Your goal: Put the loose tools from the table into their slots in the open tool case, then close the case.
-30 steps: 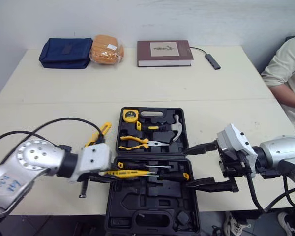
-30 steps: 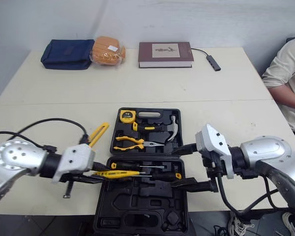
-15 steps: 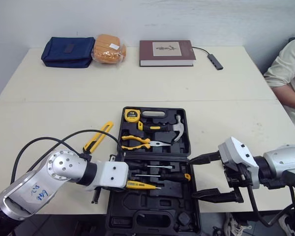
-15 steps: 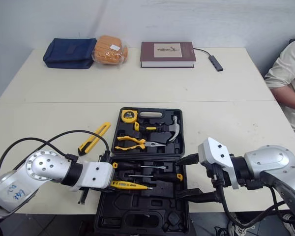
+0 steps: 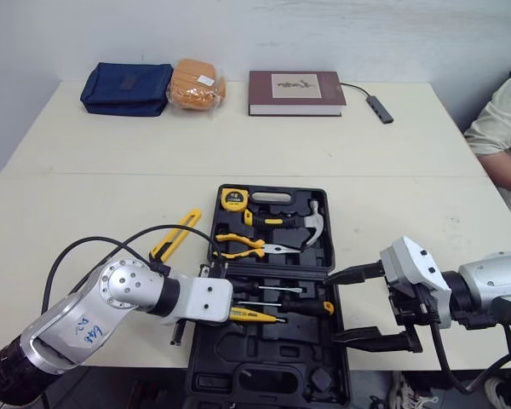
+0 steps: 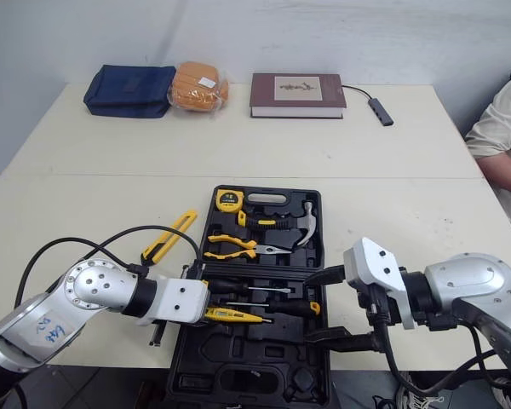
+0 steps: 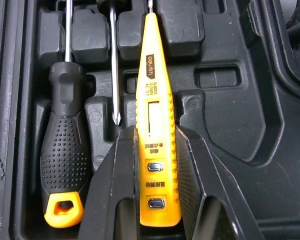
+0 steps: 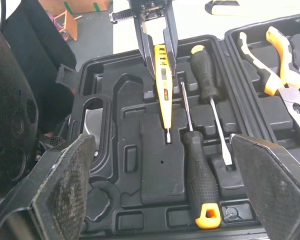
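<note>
Left hand (image 7: pixel 151 165) clamps yellow plastic tester pen (image 7: pixel 155 115), seemingly unseated, over open black plastic tool case (image 5: pixel 264 375); right hand (image 5: pixel 330 309) apart; yellow utility knife (image 5: pixel 172 236) loose on worktop (image 5: pixel 111 170).

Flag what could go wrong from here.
1. The left gripper holds the yellow tester right beside a screwdriver shaft; released off its slot, it may sit proud and stop the tool case closing.
2. The yellow utility knife lies on the table left of the case; closing now would leave it out.

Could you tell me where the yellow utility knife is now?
In the head views, the utility knife lies on the table just left of the open tool case, level with the pliers.
</note>
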Controlling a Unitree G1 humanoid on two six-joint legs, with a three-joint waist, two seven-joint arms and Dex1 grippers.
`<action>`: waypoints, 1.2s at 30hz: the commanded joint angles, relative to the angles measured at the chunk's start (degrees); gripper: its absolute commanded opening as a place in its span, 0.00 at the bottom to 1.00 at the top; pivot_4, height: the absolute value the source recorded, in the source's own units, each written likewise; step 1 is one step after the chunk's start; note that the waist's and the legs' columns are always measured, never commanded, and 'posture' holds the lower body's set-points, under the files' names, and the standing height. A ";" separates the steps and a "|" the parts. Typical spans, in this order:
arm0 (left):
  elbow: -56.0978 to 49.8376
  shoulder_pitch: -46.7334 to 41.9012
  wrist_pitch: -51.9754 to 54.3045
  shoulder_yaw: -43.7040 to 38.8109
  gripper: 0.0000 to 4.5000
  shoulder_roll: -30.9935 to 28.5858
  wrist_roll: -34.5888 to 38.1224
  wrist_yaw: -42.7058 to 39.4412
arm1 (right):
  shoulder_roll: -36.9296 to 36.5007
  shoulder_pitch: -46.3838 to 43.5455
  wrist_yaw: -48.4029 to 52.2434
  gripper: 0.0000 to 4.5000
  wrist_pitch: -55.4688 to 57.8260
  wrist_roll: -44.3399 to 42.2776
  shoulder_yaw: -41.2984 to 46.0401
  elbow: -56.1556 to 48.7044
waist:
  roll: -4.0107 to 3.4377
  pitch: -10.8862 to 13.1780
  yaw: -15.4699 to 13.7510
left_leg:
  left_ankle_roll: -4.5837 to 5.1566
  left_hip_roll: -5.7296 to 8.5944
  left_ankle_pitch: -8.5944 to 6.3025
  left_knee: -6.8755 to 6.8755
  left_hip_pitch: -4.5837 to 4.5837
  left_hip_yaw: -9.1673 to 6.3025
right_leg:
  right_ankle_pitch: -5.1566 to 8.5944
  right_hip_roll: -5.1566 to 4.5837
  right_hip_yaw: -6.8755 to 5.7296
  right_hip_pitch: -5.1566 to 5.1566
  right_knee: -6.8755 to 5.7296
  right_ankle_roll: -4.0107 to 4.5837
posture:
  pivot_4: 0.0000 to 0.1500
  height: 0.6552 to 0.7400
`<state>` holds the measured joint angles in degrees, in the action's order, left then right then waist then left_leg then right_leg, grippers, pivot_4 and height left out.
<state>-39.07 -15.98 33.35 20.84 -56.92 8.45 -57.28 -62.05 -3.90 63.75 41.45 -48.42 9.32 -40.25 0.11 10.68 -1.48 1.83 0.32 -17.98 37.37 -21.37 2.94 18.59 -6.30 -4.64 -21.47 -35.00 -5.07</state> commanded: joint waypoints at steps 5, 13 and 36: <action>1.55 1.16 2.82 -0.55 0.18 1.73 0.94 -0.07 | 0.12 0.30 -0.58 1.00 -0.08 -1.59 1.39 -1.62 | 0.00 0.00 -0.04 | 0.01 0.00 0.00 0.03 0.00 0.00 | 0.00 0.00 0.00 0.02 0.00 -0.01 | 1.00 1.00; 2.50 5.63 2.42 -14.63 0.74 2.33 14.87 -6.37 | 1.89 2.20 -2.30 1.00 -1.81 0.27 0.78 -1.67 | 0.06 0.01 0.28 | -0.03 -0.05 0.03 0.03 0.00 -0.01 | -0.01 0.07 0.01 0.01 0.01 -0.01 | 1.00 1.00; 20.95 7.96 -24.73 -8.60 0.02 13.65 7.50 -11.92 | 5.17 -1.14 -6.21 1.00 -1.38 -0.16 -2.87 -2.19 | 0.06 0.01 0.14 | -0.01 -0.05 0.01 0.17 -0.02 -0.04 | -0.01 0.05 0.00 0.01 -0.04 -0.02 | 1.00 1.00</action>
<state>-18.61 -8.11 9.40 11.88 -42.90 17.13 -69.62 -57.36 -4.77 57.65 40.29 -47.75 6.22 -41.00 0.17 10.69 -1.34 1.82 0.27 -17.97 37.53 -21.39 2.91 18.58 -6.25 -4.63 -21.46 -35.04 -5.09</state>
